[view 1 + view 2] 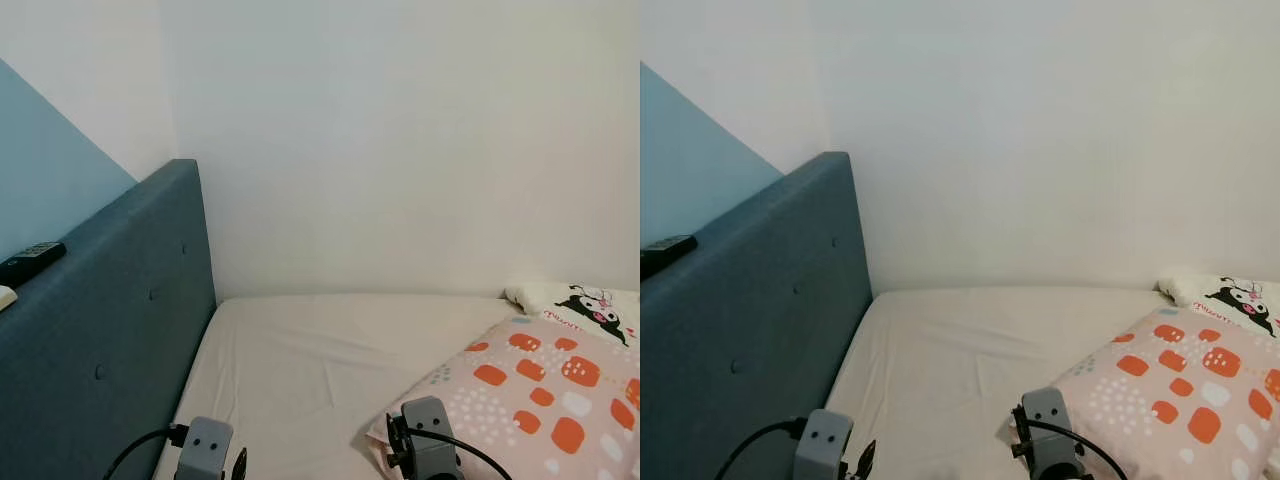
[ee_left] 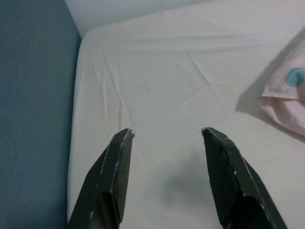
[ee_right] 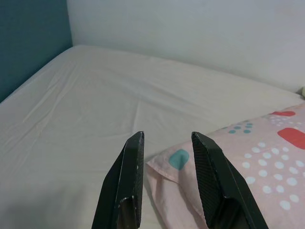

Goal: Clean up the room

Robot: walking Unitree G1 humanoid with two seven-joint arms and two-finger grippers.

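Note:
A bed with a cream sheet (image 1: 310, 360) fills the lower part of the eye views. On its right side lies a pink pillow with orange patches (image 1: 540, 395), and a white cartoon-print pillow (image 1: 585, 305) lies behind it by the wall. My left gripper (image 2: 167, 134) hovers open over the bare sheet near the headboard, holding nothing. My right gripper (image 3: 167, 136) is open just above the pink pillow's corner (image 3: 178, 160), empty. Both wrists (image 1: 205, 450) (image 1: 430, 445) show at the bottom edge.
A blue padded headboard (image 1: 120, 330) runs along the left of the bed. A black remote control (image 1: 30, 262) rests on its top edge. A white wall (image 1: 400, 150) closes off the far side of the bed.

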